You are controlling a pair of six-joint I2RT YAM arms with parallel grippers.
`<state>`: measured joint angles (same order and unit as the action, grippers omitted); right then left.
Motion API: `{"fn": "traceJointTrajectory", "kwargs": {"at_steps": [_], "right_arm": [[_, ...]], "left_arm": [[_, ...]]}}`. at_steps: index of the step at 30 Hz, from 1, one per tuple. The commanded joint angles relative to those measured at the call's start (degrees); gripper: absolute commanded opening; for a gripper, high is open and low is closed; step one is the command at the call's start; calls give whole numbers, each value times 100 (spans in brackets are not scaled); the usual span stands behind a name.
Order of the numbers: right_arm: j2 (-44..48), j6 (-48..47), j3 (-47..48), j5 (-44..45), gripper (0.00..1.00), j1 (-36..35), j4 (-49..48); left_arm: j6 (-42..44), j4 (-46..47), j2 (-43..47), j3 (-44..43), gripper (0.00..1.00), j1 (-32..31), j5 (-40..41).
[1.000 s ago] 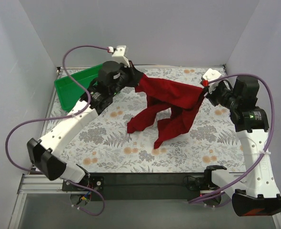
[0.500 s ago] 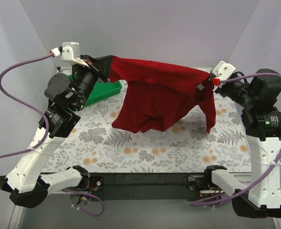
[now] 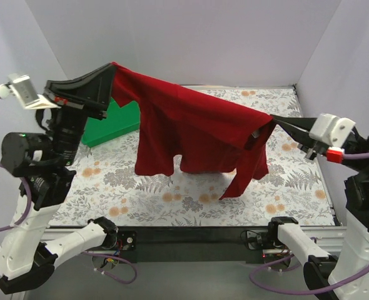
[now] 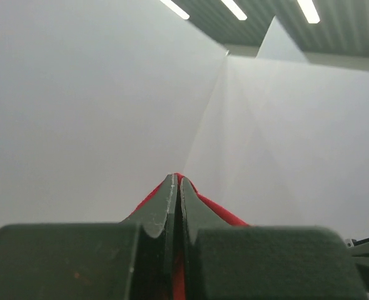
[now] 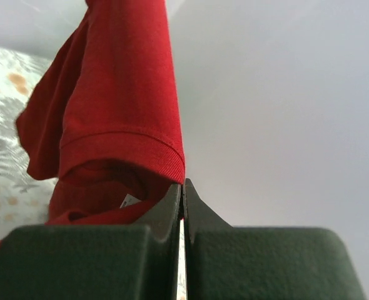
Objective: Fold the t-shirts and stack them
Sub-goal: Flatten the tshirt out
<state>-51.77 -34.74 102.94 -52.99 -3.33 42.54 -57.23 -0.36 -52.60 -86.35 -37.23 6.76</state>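
Observation:
The dark red t-shirt [image 3: 194, 134] hangs stretched in the air between my two grippers, well above the floral table. My left gripper [image 3: 112, 67] is shut on its upper left corner, high at the left. Red fabric [image 4: 203, 201] pokes out between and past the shut left jaws [image 4: 176, 181]. My right gripper [image 3: 276, 120] is shut on the shirt's right edge. In the right wrist view the hemmed edge [image 5: 122, 147] bunches against the shut jaws [image 5: 183, 184]. The shirt's lower parts dangle free, not touching the table.
A green plastic tray [image 3: 112, 122] sits at the back left of the table, partly hidden behind the shirt and left arm. The floral tablecloth [image 3: 191, 200] covers the table. Grey walls enclose the sides and back.
Both arms have risen and spread apart, lifting the shirt higher. It went from hanging crumpled to hanging stretched between the grippers.

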Motion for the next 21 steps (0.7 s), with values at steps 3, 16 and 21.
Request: {"fn": "traceJointTrajectory", "kwargs": {"at_steps": [3,16,21], "right_arm": [[-114,985,1052,-591,1,122,-438],[1097,521,-3645,1861,1,140,-965],[1178,468,-5624,3038,1,175,-1809]], "left_arm": [[72,862,-187,-812,0,32,-158],[-1070,737,-2965,-597,0,32,-570],[-1404,1038,-4915,-400,0,41,-992]]}}
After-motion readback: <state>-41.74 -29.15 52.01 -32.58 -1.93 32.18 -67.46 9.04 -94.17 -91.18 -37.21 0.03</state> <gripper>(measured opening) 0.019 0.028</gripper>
